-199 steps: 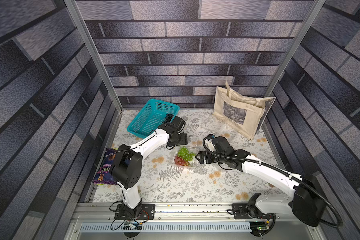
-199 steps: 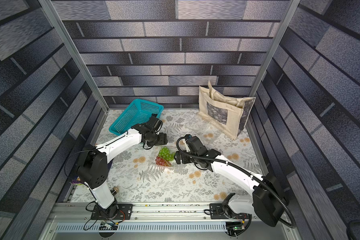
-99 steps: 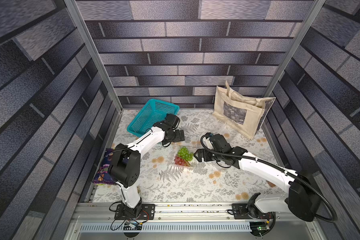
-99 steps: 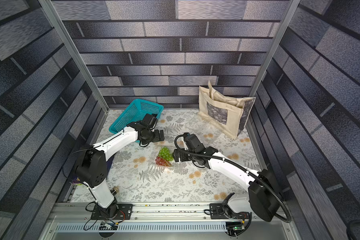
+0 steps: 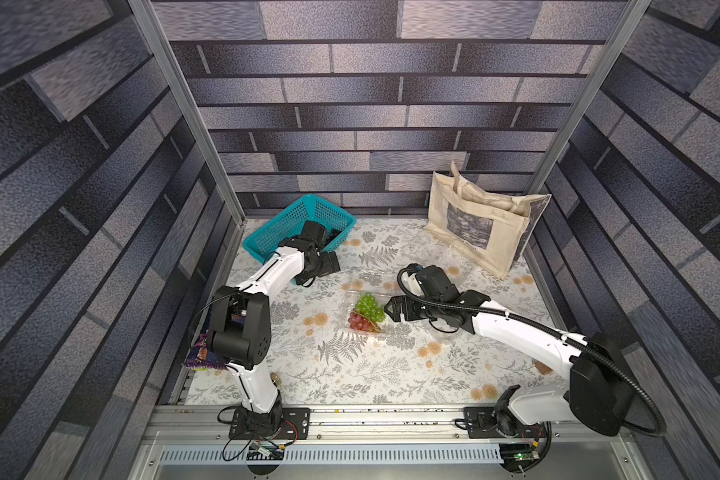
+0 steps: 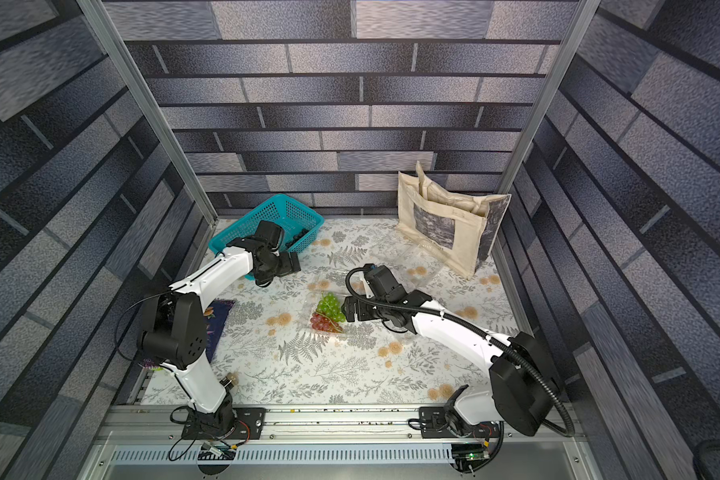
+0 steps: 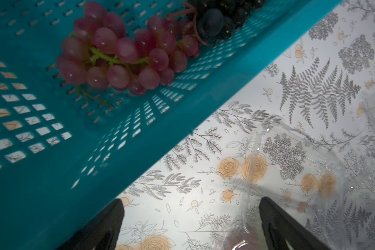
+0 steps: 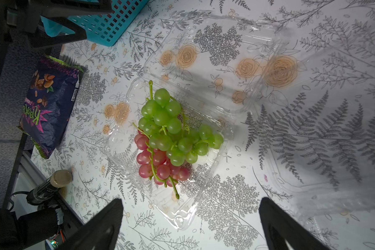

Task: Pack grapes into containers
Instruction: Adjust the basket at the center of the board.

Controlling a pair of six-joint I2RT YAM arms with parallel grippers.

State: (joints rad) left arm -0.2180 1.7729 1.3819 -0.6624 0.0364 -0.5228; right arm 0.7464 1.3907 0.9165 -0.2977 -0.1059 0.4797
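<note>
- In both top views the left fingers [image 5: 331, 266] hung wide open and empty against the near wall of the teal basket [image 5: 279, 228], at the upper left of the worktop [image 5: 329, 374]. The right fingers [image 5: 393, 305], just as wide and empty, sat just right of a clear box [image 5: 348, 301] at centre frame. That box held a green bunch [image 5: 368, 306] and a red bunch [image 5: 360, 322].
- In the left wrist view the fingers framed bare worktop at the bottom edge. A second red bunch [image 7: 117, 56] and a black bunch [image 7: 217, 19] lay inside the basket at the upper left, beyond its wall and apart from the fingers.
- In the right wrist view the filled box sat mid-frame, above the open fingers and untouched. An empty box [image 8: 301, 186] lay at the right.
- Fetching the next bunch looked like the step in hand. The left arm would need to rise over the basket wall and close gently on the red bunch.
</note>
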